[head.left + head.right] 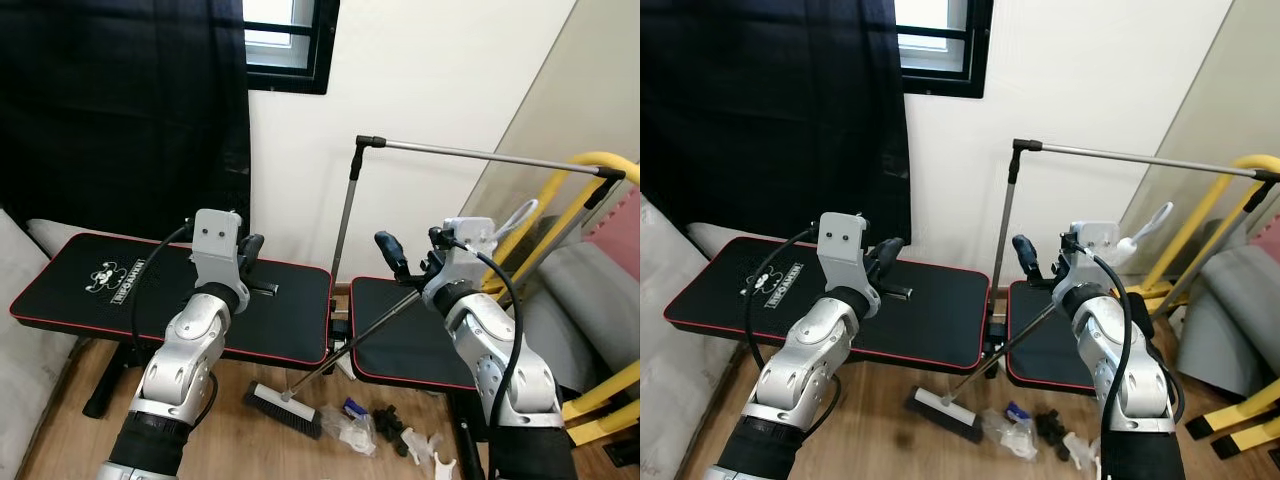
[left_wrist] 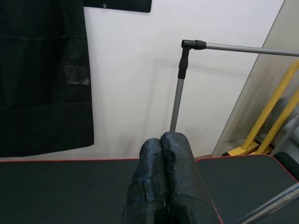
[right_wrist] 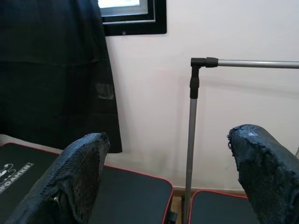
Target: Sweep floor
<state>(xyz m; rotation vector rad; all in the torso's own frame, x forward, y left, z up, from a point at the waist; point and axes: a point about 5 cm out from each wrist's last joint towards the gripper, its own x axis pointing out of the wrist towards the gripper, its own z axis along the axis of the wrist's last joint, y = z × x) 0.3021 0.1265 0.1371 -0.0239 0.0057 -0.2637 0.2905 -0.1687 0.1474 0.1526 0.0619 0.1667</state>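
Observation:
A broom lies slanted before me, its black-bristled head (image 1: 283, 410) on the wooden floor. Its thin metal handle (image 1: 385, 322) rises to my right wrist, and its white top end shows beyond it. My right gripper (image 1: 410, 258) is held over the right bench pad and is open. In the right wrist view its fingers (image 3: 79, 172) stand wide apart with nothing between them. My left gripper (image 1: 250, 250) hovers over the long bench pad, shut with its fingers (image 2: 163, 154) pressed together on nothing. Black bits and crumpled white scraps (image 1: 372, 428) lie on the floor by the broom head.
A black bench with red trim (image 1: 150, 300) spans the front, with a second pad (image 1: 410, 345) on the right. A grey metal rack (image 1: 347, 205) stands against the white wall. Yellow tubing (image 1: 600, 165) and grey cushions are at the right. A dark curtain hangs at the left.

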